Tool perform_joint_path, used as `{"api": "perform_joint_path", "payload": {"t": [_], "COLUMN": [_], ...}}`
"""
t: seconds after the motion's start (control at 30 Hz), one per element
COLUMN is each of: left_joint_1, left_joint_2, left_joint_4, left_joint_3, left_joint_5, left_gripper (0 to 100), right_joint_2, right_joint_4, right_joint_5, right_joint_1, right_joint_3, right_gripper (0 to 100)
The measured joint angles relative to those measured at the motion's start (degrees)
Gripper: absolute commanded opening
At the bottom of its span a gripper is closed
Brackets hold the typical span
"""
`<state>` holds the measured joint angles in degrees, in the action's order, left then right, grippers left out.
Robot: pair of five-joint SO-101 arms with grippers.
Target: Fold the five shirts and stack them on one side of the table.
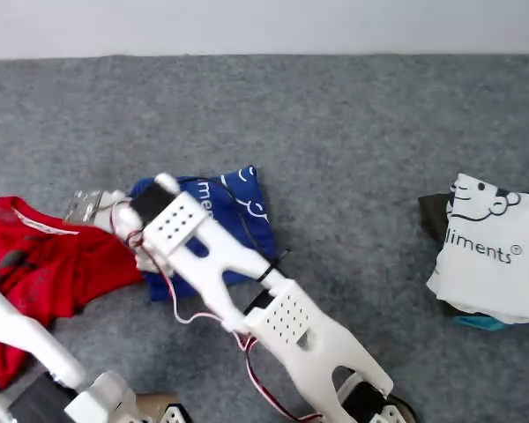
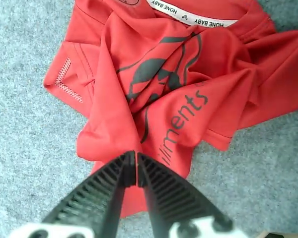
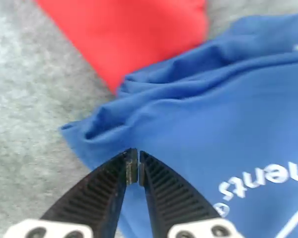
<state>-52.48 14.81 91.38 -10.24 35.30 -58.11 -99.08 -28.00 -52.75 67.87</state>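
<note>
Two shirts lie loose in the high view. The red shirt (image 1: 44,264) is crumpled at the counter's (image 1: 335,132) left edge, its long axis roughly far-to-near and its collar toward the far edge. The blue shirt (image 1: 238,211) is just beside it, and the folded stack (image 1: 494,256) sits at the right edge.

Left wrist view: my left fingers (image 2: 109,188) are clenched above the red hem.

Right wrist view: my right fingers (image 3: 164,193) are clenched at the blue edge. Dragging here could bunch both shirts together.
</note>
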Motion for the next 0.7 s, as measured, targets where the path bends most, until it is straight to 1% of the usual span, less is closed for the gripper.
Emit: {"api": "perform_joint_path", "payload": {"t": [0.17, 0.23, 0.33, 0.47, 0.63, 0.7], "left_joint_1": [0.0, 0.0, 0.0, 0.0, 0.0, 0.0], "left_joint_2": [0.0, 0.0, 0.0, 0.0, 0.0, 0.0], "left_joint_4": [0.0, 0.0, 0.0, 0.0, 0.0, 0.0], "left_joint_3": [0.0, 0.0, 0.0, 0.0, 0.0, 0.0], "left_joint_5": [0.0, 0.0, 0.0, 0.0, 0.0, 0.0], "left_gripper": [2, 2, 2, 2, 2, 2], "right_joint_2": [0.0, -0.35, -1.85, -1.85, -0.09, 2.46], "right_joint_4": [4.48, 3.34, -1.32, -1.49, -1.49, -1.49], "right_joint_5": [0.18, 0.18, 0.18, 0.09, 0.09, 0.0], "right_joint_1": [2.2, 1.85, -0.35, -3.08, -3.34, -2.11], "right_joint_3": [0.18, 0.18, -0.26, -4.4, -6.59, -6.59], "right_gripper": [1.0, 1.0, 1.0, 1.0, 1.0, 1.4]}}
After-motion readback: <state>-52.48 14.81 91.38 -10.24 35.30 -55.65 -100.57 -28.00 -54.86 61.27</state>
